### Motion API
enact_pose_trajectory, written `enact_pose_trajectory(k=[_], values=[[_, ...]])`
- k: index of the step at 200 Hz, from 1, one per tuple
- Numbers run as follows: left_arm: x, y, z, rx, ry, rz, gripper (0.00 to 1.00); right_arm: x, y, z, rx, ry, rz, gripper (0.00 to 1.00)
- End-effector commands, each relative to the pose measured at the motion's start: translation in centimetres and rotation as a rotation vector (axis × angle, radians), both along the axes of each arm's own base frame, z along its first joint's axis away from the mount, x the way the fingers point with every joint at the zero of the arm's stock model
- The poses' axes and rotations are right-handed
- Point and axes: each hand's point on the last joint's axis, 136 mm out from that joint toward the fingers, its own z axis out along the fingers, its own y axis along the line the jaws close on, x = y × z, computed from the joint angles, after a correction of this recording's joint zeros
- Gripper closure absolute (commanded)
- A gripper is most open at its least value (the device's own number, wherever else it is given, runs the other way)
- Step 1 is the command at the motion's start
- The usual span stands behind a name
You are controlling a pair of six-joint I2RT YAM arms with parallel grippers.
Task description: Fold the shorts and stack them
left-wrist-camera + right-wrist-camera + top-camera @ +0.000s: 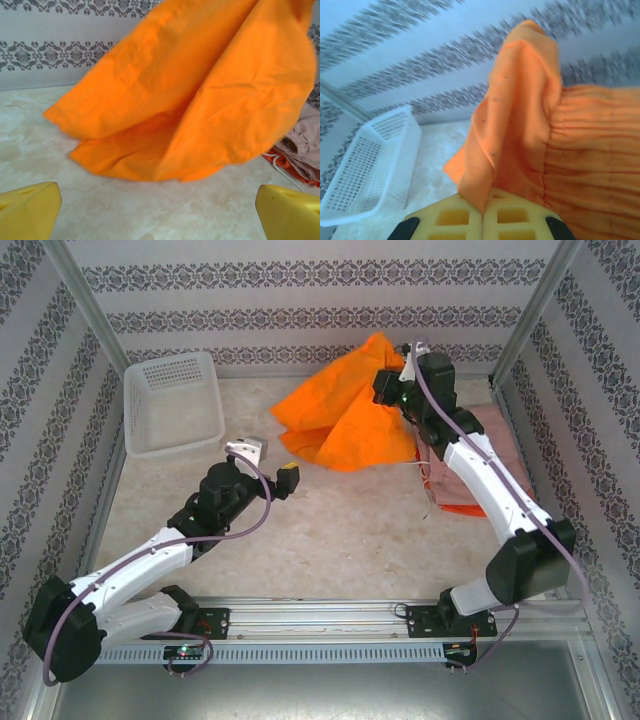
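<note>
Inspector: Right gripper [482, 215] sits nearest its own wrist lens. Its jaws are pressed together on a fold of the yellow-orange shorts [340, 415], just beside the gathered waist. The rest follows by size.

Clerk: Table [330, 540] first, then. What is the largest item over it?

Inspector: The yellow-orange shorts, held up at the far right by that grip. Their long axis slopes from the jaws down toward the near left. Whether the lower hem touches the table or hangs just above it, I cannot tell.

Clerk: Containers?

Inspector: One white mesh basket [175, 400], far left, well apart from the cloth. No shorts are in it.

Clerk: The other two pairs?

Inspector: Pink shorts [500, 435] lie at the right edge, and red-orange shorts [460, 508] touch them on the near side. The right arm hides part of both. Folded or not, I cannot say.

Clerk: And the left gripper [268, 461]?

Inspector: Jaws spread wide, holding nothing, high over the middle of the table and facing the hanging cloth. The loose hem lies just beyond them, far and to the right. In my judgement the left arm is the nearer to that free end, but the next grasp falls to the right arm.
</note>
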Motion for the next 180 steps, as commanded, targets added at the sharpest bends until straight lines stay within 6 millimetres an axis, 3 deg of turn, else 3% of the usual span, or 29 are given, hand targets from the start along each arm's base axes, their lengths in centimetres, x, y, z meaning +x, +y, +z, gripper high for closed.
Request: enact_pose_trajectory(k=[1,15,32,50,65,79,97,129,163,180], values=[[-0.1,1.6,-0.1,-0.016,-0.002,0.059,0.0,-3.5,2.1,1.6,-0.139,-0.188,0.101,1.0],[-0.3,2.0,-0.1,-0.018,-0.011,0.075,0.0,-6.5,2.9,-1.4,-0.227,-0.217,0.157,1.0],[-0.4,2.5,-0.1,-0.017,-0.019,0.094,0.0,-10.2,3.1,-6.9,-0.346,-0.185,0.223,0.91],[-0.4,3.1,-0.3,-0.021,-0.023,0.121,0.0,-14.2,2.5,-12.3,-0.417,-0.12,0.28,0.74],[-0.3,3.5,-0.5,-0.031,-0.025,0.146,0.0,-16.8,1.3,-14.9,-0.438,-0.091,0.276,0.55],[-0.2,3.7,-0.6,-0.038,-0.024,0.16,0.0,-18.5,0.2,-15.3,-0.41,-0.099,0.255,0.43],[-0.1,3.6,-0.8,-0.039,-0.014,0.159,0.0,-19.6,-1.0,-14.1,-0.337,-0.148,0.195,0.33],[0.2,3.4,-1.4,-0.045,0.006,0.16,0.0,-19.6,-2.6,-12.8,-0.207,-0.103,0.064,0.29],[0.7,3.1,-2.6,-0.025,0.063,0.159,0.0,-18.5,-2.2,-15.3,-0.107,0.138,-0.024,0.28],[1.0,3.0,-3.2,-0.017,0.089,0.163,0.0,-18.2,-1.1,-17.1,-0.08,0.297,-0.036,0.29]])
